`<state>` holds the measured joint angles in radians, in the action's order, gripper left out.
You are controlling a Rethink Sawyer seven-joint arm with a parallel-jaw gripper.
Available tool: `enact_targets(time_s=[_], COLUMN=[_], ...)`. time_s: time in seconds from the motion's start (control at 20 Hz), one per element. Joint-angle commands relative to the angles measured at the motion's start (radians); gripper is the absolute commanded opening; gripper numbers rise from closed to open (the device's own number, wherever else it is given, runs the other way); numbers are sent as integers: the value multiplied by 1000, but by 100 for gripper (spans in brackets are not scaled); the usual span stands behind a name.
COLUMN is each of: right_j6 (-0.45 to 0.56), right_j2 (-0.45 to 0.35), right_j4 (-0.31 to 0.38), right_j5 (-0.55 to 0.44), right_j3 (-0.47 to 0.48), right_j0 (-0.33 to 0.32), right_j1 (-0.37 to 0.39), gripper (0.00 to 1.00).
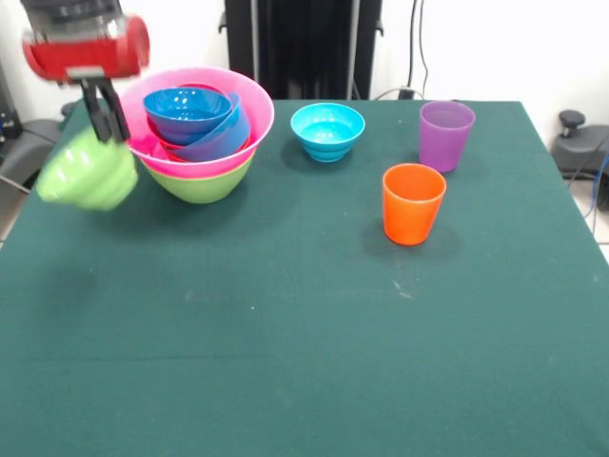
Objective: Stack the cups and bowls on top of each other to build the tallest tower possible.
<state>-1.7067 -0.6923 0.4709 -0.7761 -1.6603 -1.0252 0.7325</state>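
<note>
My gripper [108,129] is shut on the rim of a small lime green bowl [88,176], which hangs tilted and above the table at the far left. Just right of it stands the tower [202,129]: a large lime green bowl [200,184] at the base, a huge pink bowl [249,119] in it, and blue bowls [190,109] nested inside over a red one. A cyan bowl [327,130] sits alone in the middle back. The purple cup [445,135] and the orange cup [413,203] stand upright to the right.
The green table [285,333] ends at the right edge beyond the cups. Black equipment [300,48] stands behind the table's far side.
</note>
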Motion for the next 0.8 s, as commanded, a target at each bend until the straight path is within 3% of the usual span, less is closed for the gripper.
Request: enact_targets(time_s=[0.05, 0.45, 0.8], right_j6=[85, 68, 5], right_j2=[-27, -28, -2], right_j4=[-56, -155, -218], right_j5=[-132, -137, -58], right_j3=[-113, -234, -362], right_j0=[34, 14, 25], right_j1=[161, 305, 396], gripper=[0, 0, 0])
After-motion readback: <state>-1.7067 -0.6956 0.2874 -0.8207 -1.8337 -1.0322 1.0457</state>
